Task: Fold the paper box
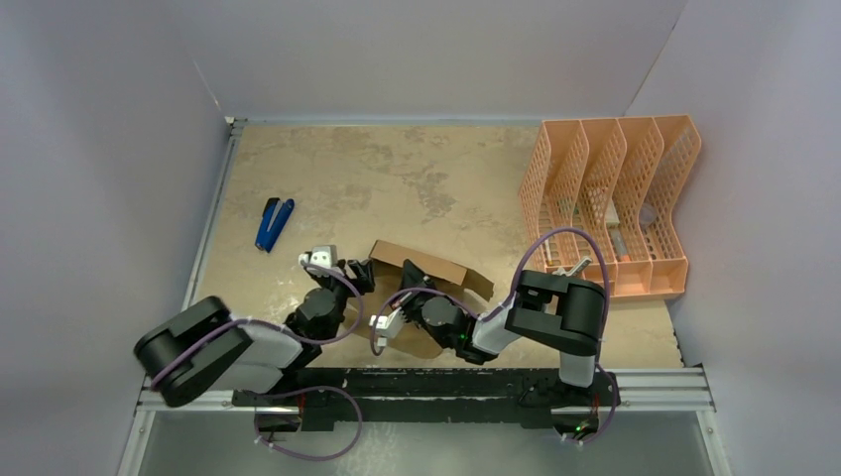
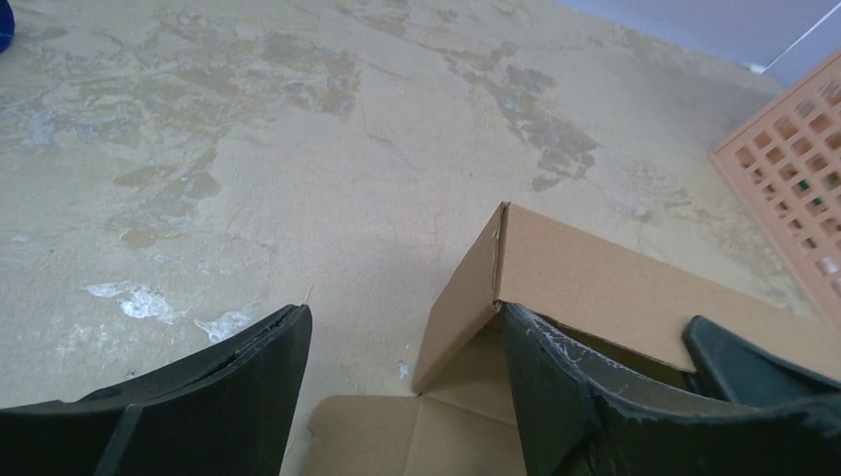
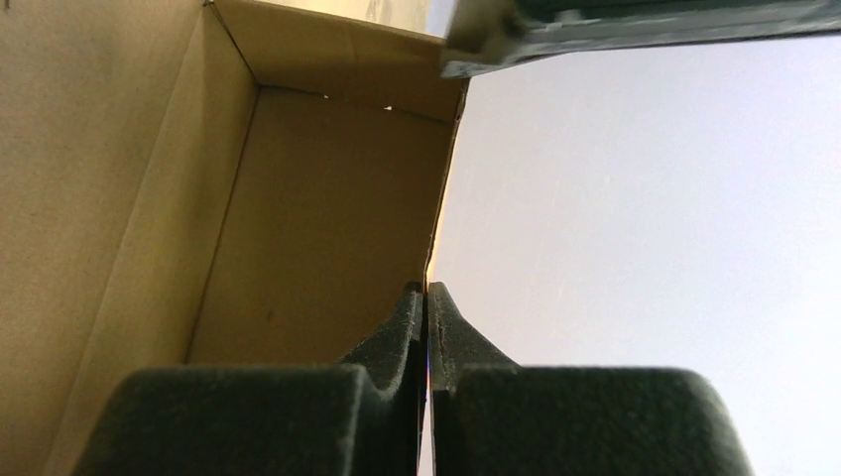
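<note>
The paper box (image 1: 433,270) is brown cardboard, partly folded, with raised walls and a flat flap (image 2: 397,436) on the table. My left gripper (image 1: 355,275) is at the box's left end. In the left wrist view the left gripper (image 2: 405,317) is open, the short end wall (image 2: 458,297) standing between its fingers; the right finger (image 2: 555,387) sits inside against the corner. My right gripper (image 1: 409,285) reaches in from the near side. The right wrist view shows the right gripper (image 3: 426,290) shut on the thin edge of a box wall (image 3: 327,228).
A peach-orange perforated file organizer (image 1: 610,198) stands at the right back, its corner (image 2: 793,188) showing in the left wrist view. A blue stapler (image 1: 275,223) lies left of the box. Grey walls enclose the mottled beige table (image 1: 397,169).
</note>
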